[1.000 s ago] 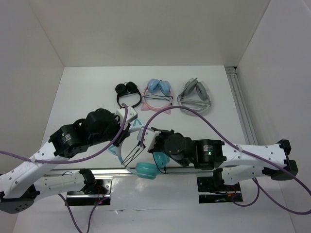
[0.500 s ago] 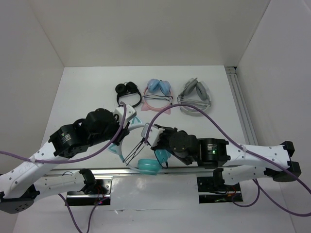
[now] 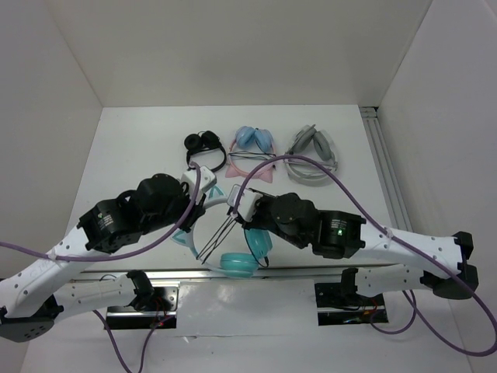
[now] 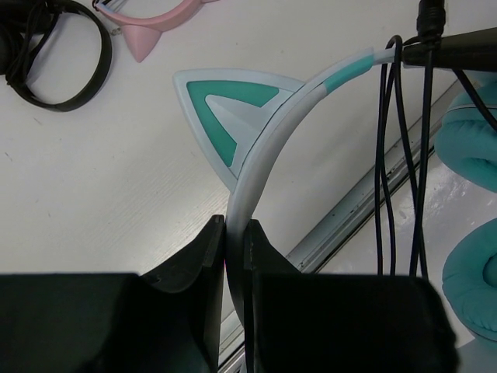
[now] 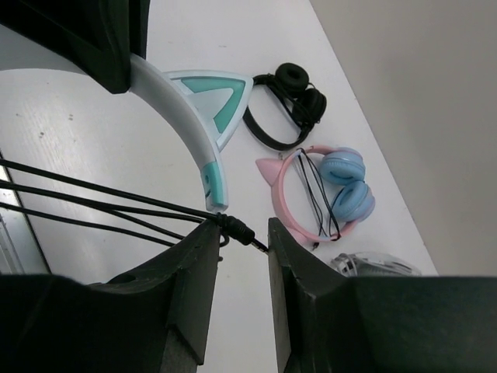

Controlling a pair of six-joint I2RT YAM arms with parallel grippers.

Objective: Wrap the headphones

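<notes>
My left hand clenches the headphones' headband at the desk's near edge; the cable runs rightward to my nearer right hand, jaws apart about its plug, grip unclear.

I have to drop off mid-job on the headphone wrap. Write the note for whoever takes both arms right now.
Grippers: left gripper is shut on the pale headband of the teal cat-eared over-ear headphones. The right gripper has its jaws apart, with the plug of the thin black cable lying between them, apparently not pinched.
Where: teal ear cups hang above the near edge of the white table.
Done: several cable strands stretch across the headband's arc.
Left: plug end unsecured; wrap looks unfinished.
</notes>
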